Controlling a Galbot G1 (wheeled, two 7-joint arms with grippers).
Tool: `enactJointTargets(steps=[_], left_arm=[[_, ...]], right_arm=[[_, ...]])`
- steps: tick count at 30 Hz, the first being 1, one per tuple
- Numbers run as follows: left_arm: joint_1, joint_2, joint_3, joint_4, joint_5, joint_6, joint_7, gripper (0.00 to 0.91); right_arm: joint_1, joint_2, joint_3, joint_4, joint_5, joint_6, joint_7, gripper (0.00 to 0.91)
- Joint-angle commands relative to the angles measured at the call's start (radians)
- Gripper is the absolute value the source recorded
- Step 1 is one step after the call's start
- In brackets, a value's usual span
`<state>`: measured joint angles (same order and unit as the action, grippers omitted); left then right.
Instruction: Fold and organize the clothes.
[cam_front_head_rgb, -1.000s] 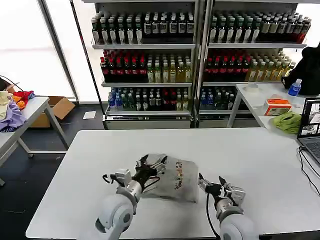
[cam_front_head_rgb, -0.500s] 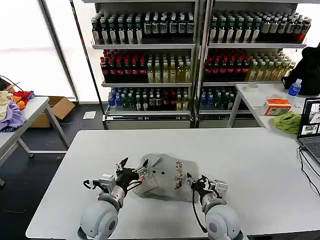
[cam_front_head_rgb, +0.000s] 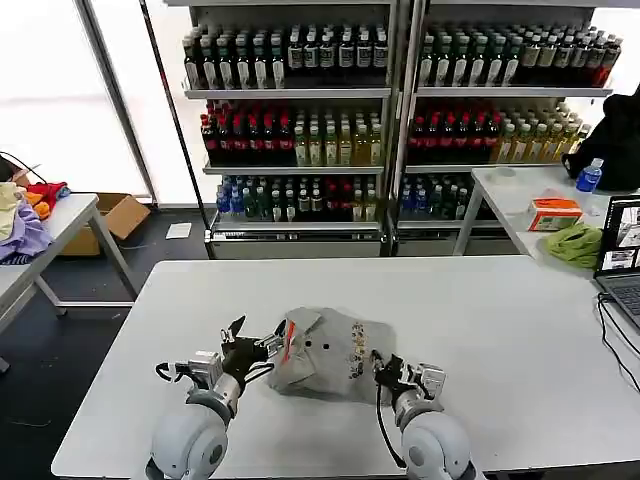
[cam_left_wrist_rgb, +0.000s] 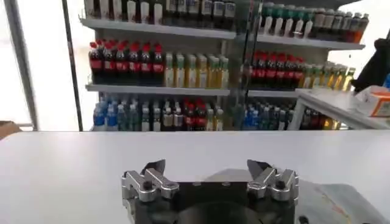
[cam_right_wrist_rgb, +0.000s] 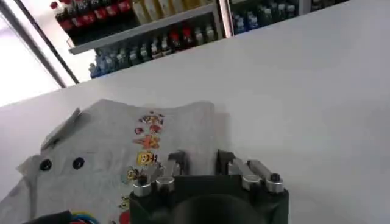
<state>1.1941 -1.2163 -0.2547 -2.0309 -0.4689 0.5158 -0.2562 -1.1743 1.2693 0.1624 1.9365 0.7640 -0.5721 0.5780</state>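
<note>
T-shirt (cam_front_head_rgb: 325, 355) lies folded on white table (cam_front_head_rgb: 500, 320) before drink shelves (cam_front_head_rgb: 300, 120).

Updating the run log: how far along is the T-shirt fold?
Done: the grey T-shirt lies bundled into a rough, compact fold mid-table, cartoon print up. The left hand is open beside its left edge, and the right hand is closing on its right edge. Left: squaring the uneven edges.

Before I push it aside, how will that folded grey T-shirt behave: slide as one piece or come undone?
The grey T-shirt lies in loose, rumpled layers, so it is probably floppy and light. On the smooth white table it may slide, yet a push from the open left gripper or right gripper would likely bunch the layers.
</note>
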Motion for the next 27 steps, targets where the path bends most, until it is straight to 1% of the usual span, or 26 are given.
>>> enactJointTargets(steps=[1, 7, 8, 13, 14, 17, 18, 20, 22, 23, 24, 25, 27], left_arm=[[0.008, -0.002, -0.01, -0.011, 0.009, 0.001, -0.003, 0.907], [0.014, -0.008, -0.018, -0.018, 0.009, 0.0, -0.005, 0.907], [0.019, -0.009, -0.02, -0.02, 0.009, 0.0, -0.005, 0.907], [0.022, -0.006, -0.024, -0.027, 0.006, 0.001, -0.005, 0.907], [0.021, -0.005, -0.023, -0.027, 0.006, 0.002, -0.006, 0.907], [0.017, -0.009, -0.017, -0.027, 0.006, 0.004, -0.008, 0.907], [0.016, -0.012, -0.015, -0.026, 0.007, 0.005, -0.008, 0.907], [0.015, -0.017, -0.01, -0.025, 0.007, 0.006, -0.008, 0.907], [0.015, -0.021, -0.007, -0.024, 0.008, 0.006, -0.008, 0.907], [0.015, -0.022, -0.008, -0.024, 0.008, 0.006, -0.008, 0.907], [0.016, -0.022, -0.009, -0.024, 0.007, 0.006, -0.008, 0.907], [0.017, -0.022, -0.011, -0.024, 0.007, 0.006, -0.007, 0.907], [0.021, -0.022, -0.014, -0.025, 0.006, 0.006, -0.007, 0.907]], right_arm=[[-0.003, -0.061, 0.001, 0.042, -0.04, -0.005, -0.008, 0.0], [-0.011, -0.14, 0.05, 0.07, -0.057, -0.007, -0.037, 0.0], [-0.014, -0.164, 0.063, 0.07, -0.061, -0.007, -0.058, 0.0], [-0.008, -0.266, 0.126, 0.041, -0.066, -0.007, -0.124, 0.0], [0.003, -0.3, 0.136, 0.018, -0.063, -0.007, -0.137, 0.0], [0.042, -0.345, 0.139, -0.042, -0.061, -0.007, -0.166, 0.0], [0.057, -0.347, 0.136, -0.057, -0.061, -0.007, -0.17, 0.0], [0.097, -0.349, 0.123, -0.094, -0.068, -0.008, -0.197, 0.0], [0.11, -0.334, 0.114, -0.112, -0.078, -0.008, -0.196, 0.0], [0.11, -0.327, 0.112, -0.116, -0.091, -0.008, -0.196, 0.0], [0.11, -0.318, 0.107, -0.126, -0.13, -0.008, -0.2, 0.03], [0.108, -0.31, 0.107, -0.133, -0.175, -0.007, -0.204, 0.907], [0.106, -0.292, 0.113, -0.157, -0.259, -0.006, -0.203, 0.907]])
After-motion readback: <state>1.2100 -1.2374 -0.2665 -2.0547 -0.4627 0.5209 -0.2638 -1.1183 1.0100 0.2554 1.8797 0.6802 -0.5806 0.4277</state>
